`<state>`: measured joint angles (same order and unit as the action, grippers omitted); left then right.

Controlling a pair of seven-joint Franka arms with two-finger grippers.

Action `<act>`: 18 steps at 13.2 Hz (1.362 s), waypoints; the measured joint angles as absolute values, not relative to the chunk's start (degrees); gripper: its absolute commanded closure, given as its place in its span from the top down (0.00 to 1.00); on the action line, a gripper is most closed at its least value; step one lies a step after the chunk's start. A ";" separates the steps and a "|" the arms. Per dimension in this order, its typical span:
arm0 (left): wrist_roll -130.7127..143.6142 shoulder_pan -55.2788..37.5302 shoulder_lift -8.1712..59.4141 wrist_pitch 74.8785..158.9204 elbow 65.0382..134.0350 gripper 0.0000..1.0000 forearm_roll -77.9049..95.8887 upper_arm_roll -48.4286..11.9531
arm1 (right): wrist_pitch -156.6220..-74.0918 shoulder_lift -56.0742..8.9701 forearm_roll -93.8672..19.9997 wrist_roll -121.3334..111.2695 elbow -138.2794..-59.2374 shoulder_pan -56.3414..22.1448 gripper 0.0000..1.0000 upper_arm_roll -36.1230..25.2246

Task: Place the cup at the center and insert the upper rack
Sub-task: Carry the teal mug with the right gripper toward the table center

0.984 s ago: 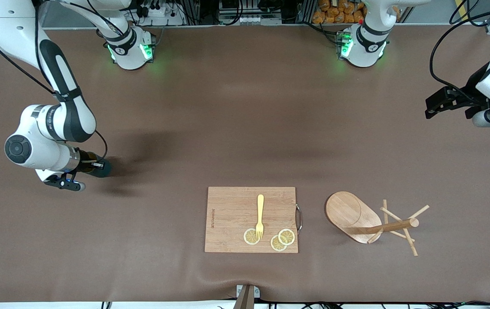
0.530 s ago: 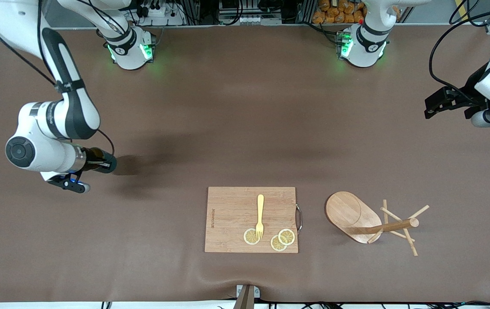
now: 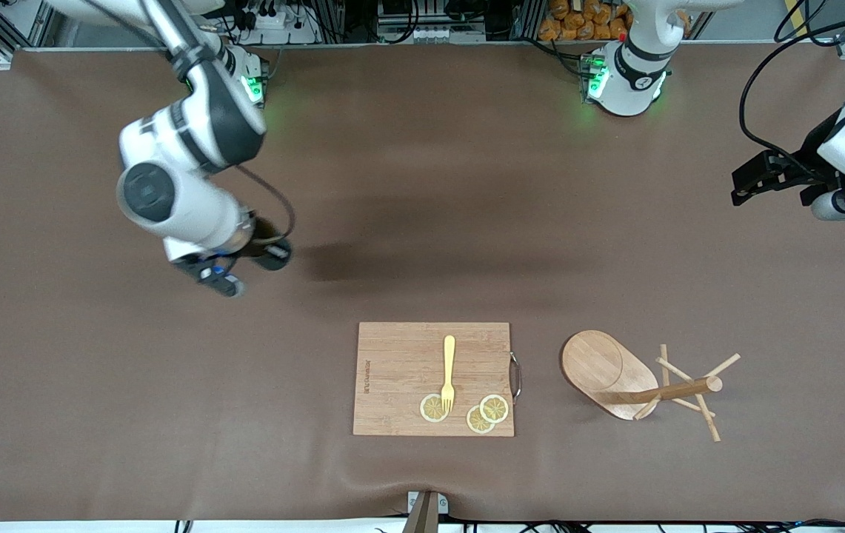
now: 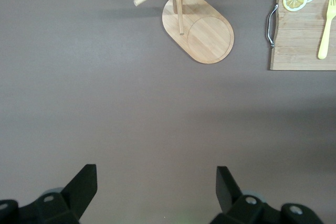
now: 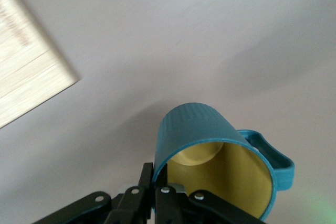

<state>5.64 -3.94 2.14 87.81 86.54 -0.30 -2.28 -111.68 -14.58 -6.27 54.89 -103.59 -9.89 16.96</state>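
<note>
My right gripper (image 3: 263,250) is shut on the wall of the teal cup (image 3: 274,254) and holds it above the brown table, toward the right arm's end. In the right wrist view the cup (image 5: 210,145) shows its yellow inside and side handle, with my gripper (image 5: 167,182) pinching its rim. The wooden mug tree (image 3: 618,374) stands upright toward the left arm's end; it also shows in the left wrist view (image 4: 202,24). My left gripper (image 3: 752,181) is open and empty, waiting over the table's end; its fingers (image 4: 84,184) stand wide apart.
A wooden cutting board (image 3: 392,370) with a yellow fork (image 3: 449,371) and lemon slices (image 3: 494,408) lies near the front camera at mid-table, beside the mug tree. The board also shows in the left wrist view (image 4: 299,40).
My right arm has carried the cup up and toward the table's middle, farther from the front camera. The left arm has barely moved.
</note>
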 measured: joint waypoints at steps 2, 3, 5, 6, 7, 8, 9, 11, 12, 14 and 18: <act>5.64 -3.94 2.17 88.13 86.80 1.00 -0.30 -2.29 | -112.07 -14.57 -7.24 60.85 -101.89 -13.02 0.00 18.50; 5.64 -3.94 2.18 88.28 86.96 1.00 -0.30 -2.30 | -112.94 -14.57 -7.57 63.12 -101.61 -14.55 0.00 18.91; 5.64 -3.93 2.21 88.60 87.21 1.00 -0.30 -2.31 | -115.44 -14.87 -7.71 67.76 -101.57 -18.14 0.00 19.26; 5.64 -3.94 2.23 88.76 87.28 1.00 -0.30 -2.33 | -116.70 -15.39 -7.69 69.49 -101.59 -20.24 0.00 19.35; 5.64 -3.94 2.24 88.96 87.41 1.00 -0.30 -2.34 | -117.70 -16.20 -7.59 70.39 -101.60 -22.46 0.00 19.39; 5.64 -3.93 2.25 89.17 87.55 1.00 -0.30 -2.34 | -118.86 -17.14 -7.50 71.03 -101.56 -24.74 0.00 19.41; 5.64 -3.93 2.27 89.37 87.65 1.00 -0.30 -2.34 | -119.92 -18.18 -7.41 72.07 -101.32 -26.82 0.00 19.41; 5.64 -3.93 2.28 89.71 87.77 1.00 -0.30 -2.34 | -120.70 -20.38 -7.09 74.45 -99.86 -29.75 0.00 19.37; 5.64 -3.94 2.29 89.87 87.81 1.00 -0.30 -2.35 | -120.71 -21.63 -6.51 75.44 -98.87 -30.76 0.00 19.37; 5.64 -3.94 2.33 89.95 87.89 1.00 -0.30 -2.38 | -121.70 -24.39 -4.85 76.97 -97.56 -31.99 0.00 19.35; 5.63 -3.98 2.43 89.99 87.96 1.00 -0.30 -2.92 | -124.33 -30.61 -1.30 77.74 -96.22 -32.85 0.00 19.29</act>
